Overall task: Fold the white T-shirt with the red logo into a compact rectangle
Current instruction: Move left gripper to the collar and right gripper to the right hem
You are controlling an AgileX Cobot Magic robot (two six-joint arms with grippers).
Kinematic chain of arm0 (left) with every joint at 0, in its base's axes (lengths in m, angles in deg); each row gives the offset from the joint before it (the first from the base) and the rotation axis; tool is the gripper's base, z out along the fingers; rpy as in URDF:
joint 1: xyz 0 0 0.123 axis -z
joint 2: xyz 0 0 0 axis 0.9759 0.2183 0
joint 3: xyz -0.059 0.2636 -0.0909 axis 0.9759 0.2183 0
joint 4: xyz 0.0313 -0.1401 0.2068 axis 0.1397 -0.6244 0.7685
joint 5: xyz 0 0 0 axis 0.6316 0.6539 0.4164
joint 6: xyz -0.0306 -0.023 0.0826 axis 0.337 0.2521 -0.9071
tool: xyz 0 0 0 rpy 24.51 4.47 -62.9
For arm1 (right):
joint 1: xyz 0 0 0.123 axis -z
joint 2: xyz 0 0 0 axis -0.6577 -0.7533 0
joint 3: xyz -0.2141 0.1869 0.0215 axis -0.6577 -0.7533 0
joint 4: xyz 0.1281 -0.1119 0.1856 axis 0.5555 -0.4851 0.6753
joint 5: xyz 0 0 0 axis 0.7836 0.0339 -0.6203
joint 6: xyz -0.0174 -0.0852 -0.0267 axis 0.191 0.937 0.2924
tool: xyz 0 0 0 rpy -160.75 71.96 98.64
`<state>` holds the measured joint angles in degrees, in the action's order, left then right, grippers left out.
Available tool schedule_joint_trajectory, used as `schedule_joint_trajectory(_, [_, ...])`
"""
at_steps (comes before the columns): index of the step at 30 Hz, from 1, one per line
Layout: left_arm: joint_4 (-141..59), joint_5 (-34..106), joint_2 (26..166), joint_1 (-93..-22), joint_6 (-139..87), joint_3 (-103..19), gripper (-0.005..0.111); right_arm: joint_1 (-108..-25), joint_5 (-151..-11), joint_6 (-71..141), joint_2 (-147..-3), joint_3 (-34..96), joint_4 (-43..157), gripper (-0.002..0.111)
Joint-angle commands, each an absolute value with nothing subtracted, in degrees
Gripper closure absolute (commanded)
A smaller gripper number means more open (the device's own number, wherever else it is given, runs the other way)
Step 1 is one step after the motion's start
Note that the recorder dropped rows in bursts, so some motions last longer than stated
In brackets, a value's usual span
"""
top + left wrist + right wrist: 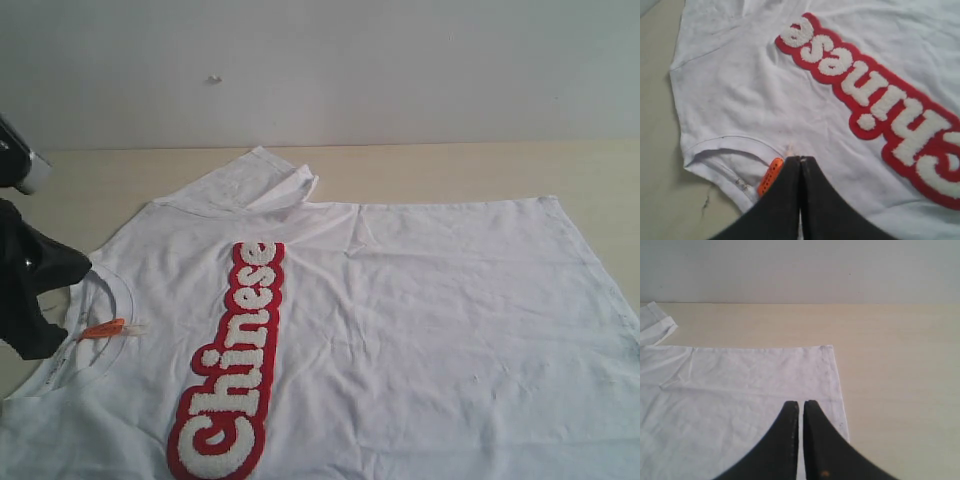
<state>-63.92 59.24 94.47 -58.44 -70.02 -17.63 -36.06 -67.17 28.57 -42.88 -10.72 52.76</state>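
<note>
The white T-shirt (420, 330) lies spread on the tan table (450, 170), red logo (235, 360) up, with my left gripper (800, 160) pinched closed by the orange tag (770, 176) and my right gripper (801, 405) pinched closed over its bottom corner.

Bright, even, diffuse light in all three views; white T-shirt (430, 330) slightly washed out, wrinkles reading as soft grey shading, a faint shadow on the table (660, 165) along its edge; pictures soft and grainy, the close-up black left gripper (800, 159) a dark, nearly detailless mass.
</note>
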Motion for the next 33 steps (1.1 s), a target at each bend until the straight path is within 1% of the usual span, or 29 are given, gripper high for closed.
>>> schedule_joint_trajectory(1, [-60.9,57.5,98.2,-58.1,-77.7,-18.2,0.107,-36.2,-67.5,28.7,-43.2,-10.1,52.7,0.103])
schedule_joint_trajectory(7, [-58.1,57.3,99.4,-58.1,-93.1,-18.2,0.107,-36.2,-67.7,28.7,-43.2,-10.1,52.8,0.103])
schedule_joint_trajectory(10, [-57.8,54.1,100.3,-58.1,-94.8,-18.7,0.107,-36.2,-67.7,28.5,-43.2,-10.1,52.8,0.103])
schedule_joint_trajectory(12, [-56.1,54.6,102.0,-58.1,-95.1,-20.4,0.107,-36.2,-67.7,27.8,-43.2,-10.1,52.9,0.103])
schedule_joint_trajectory(16, [-50.5,59.1,106.1,-58.3,-95.7,-23.9,0.107,-36.2,-67.7,26.3,-43.2,-10.1,56.6,0.103])
schedule_joint_trajectory(17, [-50.3,61.7,108.1,-58.9,-97.4,-25.7,0.107,-36.2,-67.7,26.1,-43.2,-10.1,60.6,0.103])
schedule_joint_trajectory(21, [-50.3,65.3,112.2,-60.5,-101.3,-28.3,0.107,-36.2,-68.1,27.4,-43.2,-10.1,61.5,0.103])
schedule_joint_trajectory(29, [-49.9,68.1,119.8,-64.9,-106.1,-32.2,0.107,-36.2,-69.2,47.0,-43.8,-10.1,61.4,0.103])
schedule_joint_trajectory(32, [-48.2,68.3,121.9,-65.4,-109.1,-33.5,0.107,-36.2,-68.3,53.3,-46.1,-9.5,61.4,0.108])
schedule_joint_trajectory(33, [-47.9,68.4,122.7,-65.4,-109.5,-34.1,0.107,-36.2,-67.4,55.0,-47.5,-9.0,61.4,0.108])
